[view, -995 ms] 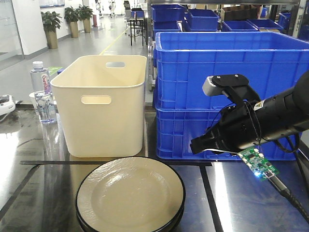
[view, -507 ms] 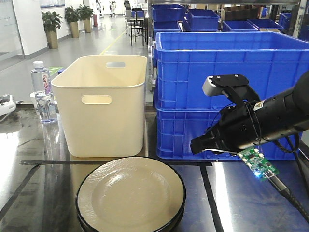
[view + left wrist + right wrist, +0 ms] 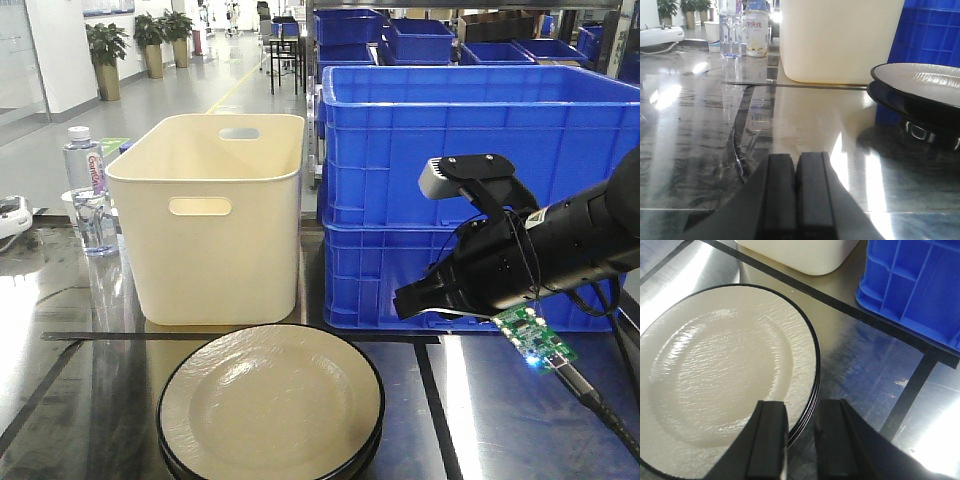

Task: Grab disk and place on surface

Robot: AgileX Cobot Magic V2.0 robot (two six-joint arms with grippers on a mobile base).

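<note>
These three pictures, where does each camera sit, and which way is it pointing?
Front view: sits behind the table, looks forward over the plates to the cream bin and blue crates; the right arm shows.
Left wrist view: sits low on the left arm, looks level across the tabletop; the shut left claw shows.
Right wrist view: sits above the right claw, looks down at the plates' rim between its open jaws.
All three share the plates, bin and crates.
</note>
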